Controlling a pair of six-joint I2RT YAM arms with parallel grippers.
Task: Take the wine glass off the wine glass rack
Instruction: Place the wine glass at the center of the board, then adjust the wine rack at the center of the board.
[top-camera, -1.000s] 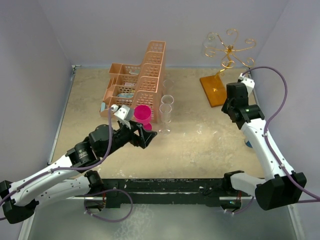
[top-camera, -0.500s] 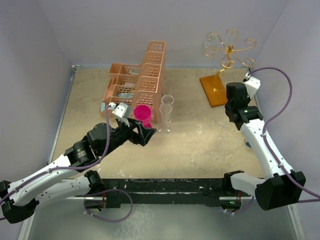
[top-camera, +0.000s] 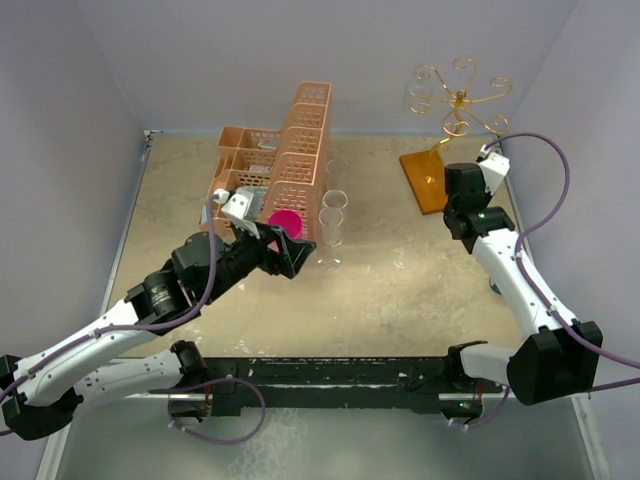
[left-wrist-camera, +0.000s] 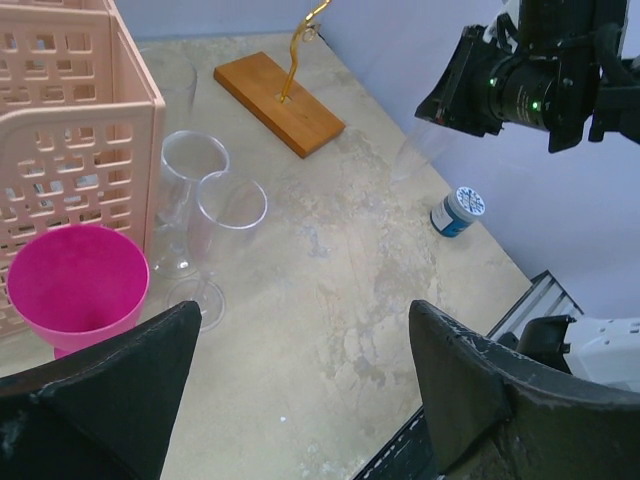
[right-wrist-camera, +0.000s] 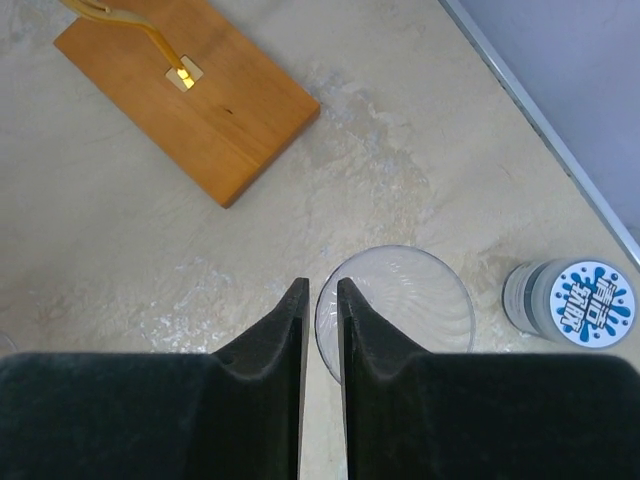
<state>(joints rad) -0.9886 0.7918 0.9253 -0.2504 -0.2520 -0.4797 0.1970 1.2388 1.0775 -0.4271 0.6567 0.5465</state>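
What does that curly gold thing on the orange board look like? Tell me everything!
The wine glass rack is thin gold wire: a bent stem rising from a flat orange, wood-like base, with curled spiral arms on top. It stands upright at the table's far right corner. A clear glass hangs on its left arm; otherwise only the table touches it. The right gripper, holding nothing, is near the base.

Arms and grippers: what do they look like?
The left arm and right arm: white link shells, black joints and wrists, a purple cable looping off each. The left gripper and right gripper have black wedge jaws. The right wrist shows a green light.
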